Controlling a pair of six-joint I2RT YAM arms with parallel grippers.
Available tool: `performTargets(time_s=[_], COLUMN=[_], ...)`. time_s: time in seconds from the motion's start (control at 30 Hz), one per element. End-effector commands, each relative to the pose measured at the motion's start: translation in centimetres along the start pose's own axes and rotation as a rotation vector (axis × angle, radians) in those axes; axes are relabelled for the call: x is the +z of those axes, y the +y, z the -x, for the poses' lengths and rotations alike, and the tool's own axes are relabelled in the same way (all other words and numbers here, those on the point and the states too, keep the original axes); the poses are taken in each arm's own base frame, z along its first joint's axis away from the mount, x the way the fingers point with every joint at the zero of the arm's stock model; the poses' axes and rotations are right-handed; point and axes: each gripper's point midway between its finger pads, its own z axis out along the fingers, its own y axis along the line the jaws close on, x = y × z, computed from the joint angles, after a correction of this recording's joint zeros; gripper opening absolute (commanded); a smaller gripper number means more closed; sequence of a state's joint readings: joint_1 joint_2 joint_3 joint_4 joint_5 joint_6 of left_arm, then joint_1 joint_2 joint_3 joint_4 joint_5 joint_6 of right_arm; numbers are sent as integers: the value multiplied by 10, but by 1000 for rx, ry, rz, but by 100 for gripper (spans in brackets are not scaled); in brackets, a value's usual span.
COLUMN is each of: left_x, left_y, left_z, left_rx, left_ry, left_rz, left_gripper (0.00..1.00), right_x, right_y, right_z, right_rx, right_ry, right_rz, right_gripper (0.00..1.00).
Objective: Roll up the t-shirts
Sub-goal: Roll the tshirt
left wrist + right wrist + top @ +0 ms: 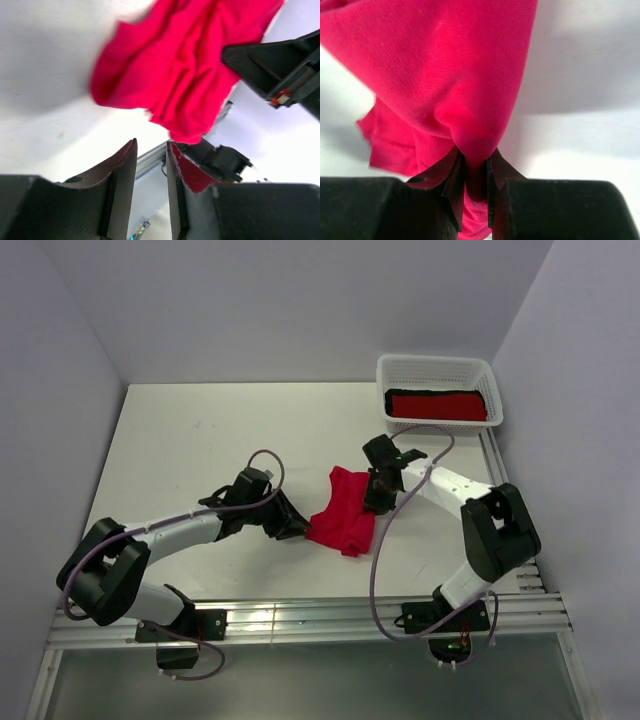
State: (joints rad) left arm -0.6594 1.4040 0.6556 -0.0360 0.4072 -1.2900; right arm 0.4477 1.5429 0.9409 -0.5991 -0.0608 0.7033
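A crumpled bright red t-shirt (343, 515) lies bunched on the white table between my two grippers. My right gripper (375, 502) is at its right upper edge and is shut on a fold of the t-shirt (445, 65); the fabric is pinched between the jaws (474, 155) and still lies on the table. My left gripper (292, 528) sits at the shirt's left edge. In the left wrist view its jaws (151, 145) stand a little apart with nothing between them, just short of the t-shirt (175, 65). A second red t-shirt (437, 405) lies rolled in the basket.
A white lattice basket (440, 365) stands at the back right, with a black cloth (393, 395) beside the rolled shirt. An aluminium rail (300, 620) runs along the near table edge. Grey walls enclose the table. The right arm's gripper body (280, 65) shows in the left wrist view.
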Motion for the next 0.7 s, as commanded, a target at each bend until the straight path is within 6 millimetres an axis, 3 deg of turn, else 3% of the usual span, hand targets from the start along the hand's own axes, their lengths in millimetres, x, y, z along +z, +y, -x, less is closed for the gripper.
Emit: performTargets(time_s=[0.0, 0.27, 0.33, 0.4, 0.47, 0.67], left_x=[-4, -2, 1, 4, 7, 7], left_y=[-6, -31, -38, -42, -47, -59], left_z=[10, 23, 20, 16, 9, -7], left_rx=[60, 114, 148, 171, 198, 272], left_ry=[-48, -108, -118, -123, -131, -154], left_rz=[19, -32, -28, -27, -38, -77], left_gripper=[36, 36, 35, 35, 35, 35], right_x=[-15, -25, -25, -27, -32, -17], right_y=[-34, -26, -19, -23, -14, 8], right_z=[-4, 2, 11, 7, 9, 0], right_rx=[-66, -116, -121, -125, -123, -85], right_ry=[44, 123, 92, 113, 111, 162], right_rz=[-263, -521, -591, -688, -712, -690], right_gripper=[0, 0, 0, 0, 0, 0])
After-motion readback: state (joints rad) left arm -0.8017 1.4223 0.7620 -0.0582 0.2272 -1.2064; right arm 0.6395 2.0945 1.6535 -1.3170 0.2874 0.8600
